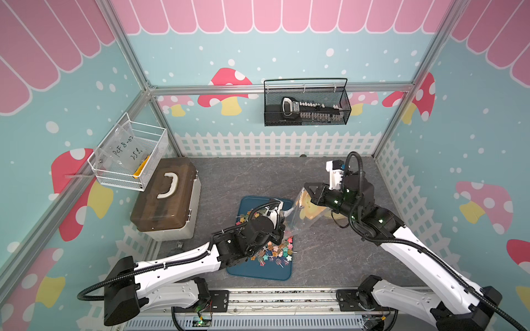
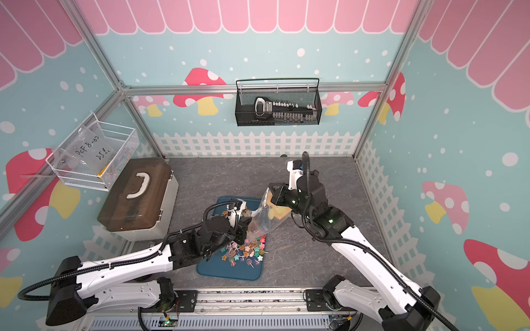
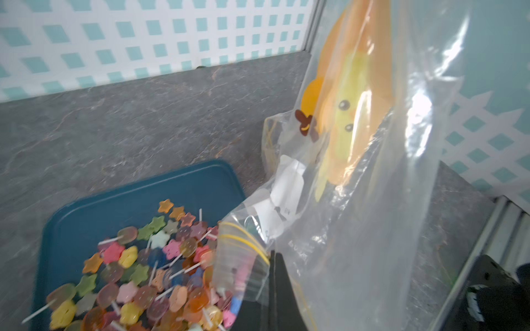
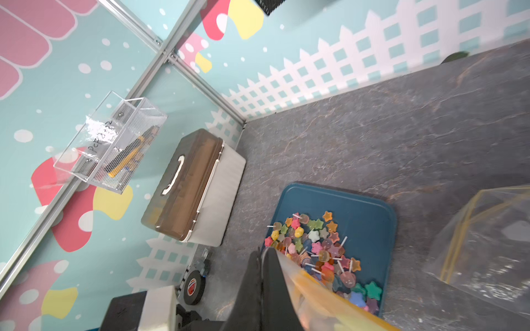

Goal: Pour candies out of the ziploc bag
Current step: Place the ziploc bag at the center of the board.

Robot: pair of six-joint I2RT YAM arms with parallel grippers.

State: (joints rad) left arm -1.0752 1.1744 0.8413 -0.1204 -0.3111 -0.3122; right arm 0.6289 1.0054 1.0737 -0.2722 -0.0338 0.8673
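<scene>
Clear plastic bag (image 1: pixel 298 220) (image 2: pixel 265 222) with a yellow zip line and an orange-and-yellow print. It hangs slanted above the grey table (image 1: pixel 329 258), raised end toward the right arm and mouth down over the tray (image 1: pixel 258 272) (image 2: pixel 229 272).

Right gripper (image 1: pixel 305 192) (image 2: pixel 271 192): jaws together, clamped on the raised end of the bag. In the right wrist view its fingers (image 4: pixel 266 275) pinch the film beside the yellow print.

Left gripper (image 1: pixel 281 229) (image 2: pixel 243 229): jaws together, clamped on the bag edge at the mouth, beside the zip line, as the left wrist view shows (image 3: pixel 274 258).

Candies (image 1: pixel 275 252) (image 2: pixel 243 252) (image 3: pixel 149 272) (image 4: pixel 318 252): star, flower and round shapes in mixed colours on white sticks, heaped on the blue tray just below the bag mouth. Pink and blue shapes show through the film at the mouth; whether they lie inside or behind it cannot be told.

Box (image 1: pixel 166 200), brown lid with a white handle, stands on the table by the left wall, well apart from the tray.
</scene>
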